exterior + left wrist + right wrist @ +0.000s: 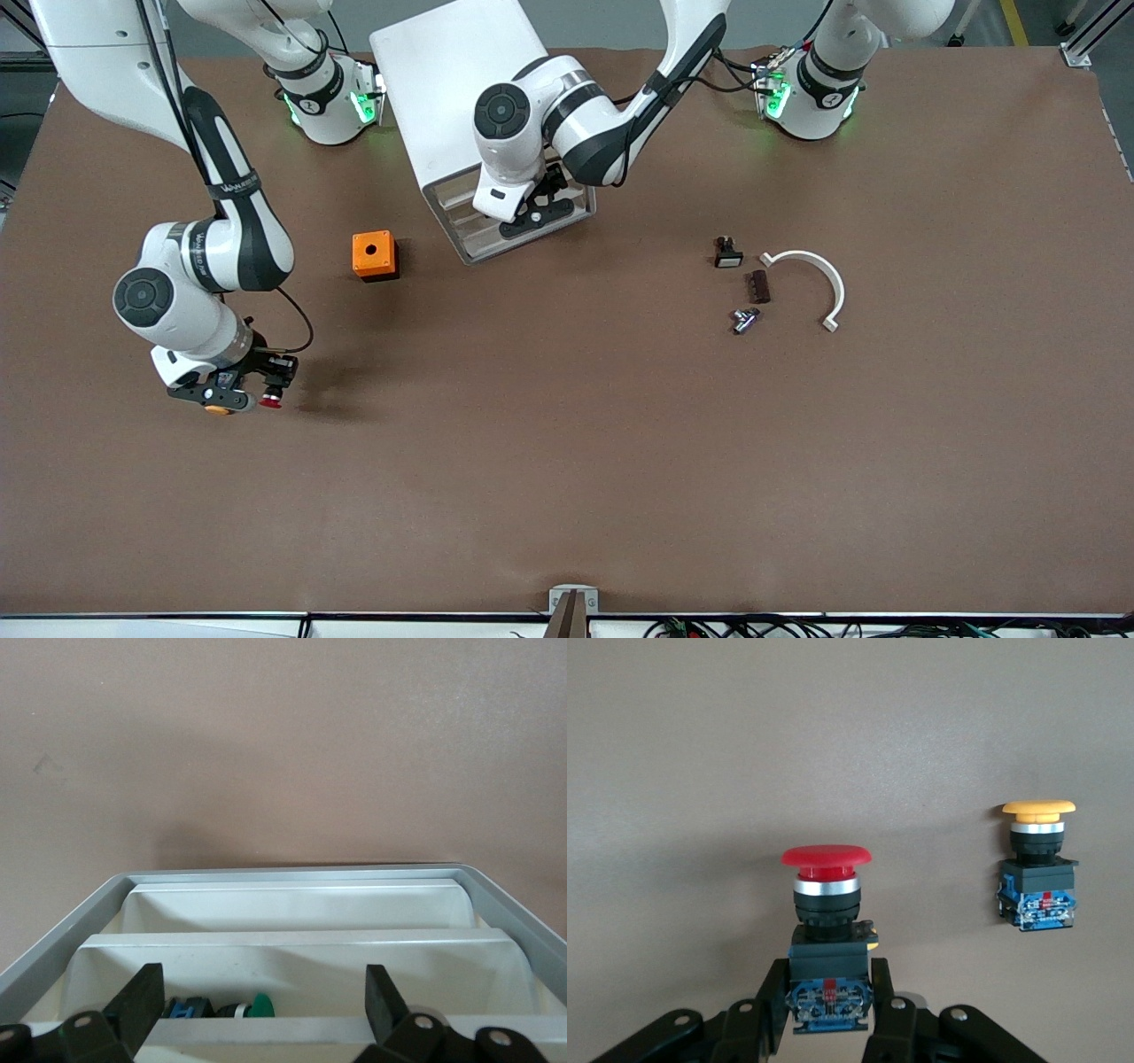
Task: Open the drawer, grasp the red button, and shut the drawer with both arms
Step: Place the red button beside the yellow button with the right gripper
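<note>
The button (827, 904), with its red cap and black-and-blue body, sits between the fingers of my right gripper (828, 988), which is shut on the body. In the front view this gripper (257, 383) holds the button (272, 399) low over the table near the right arm's end. The white cabinet (452, 80) has its drawer (496, 244) pulled out. My left gripper (534, 215) hangs open over the drawer. In the left wrist view the gripper (264, 992) has nothing between its fingers and is above the drawer's (292, 875) compartments.
A yellow-capped button (1038, 864) lies on the table beside the held one. A green-capped button (257, 1005) lies in the drawer. An orange box with a hole (374, 255) stands beside the cabinet. A white curved piece (819, 279) and small parts (744, 320) lie toward the left arm's end.
</note>
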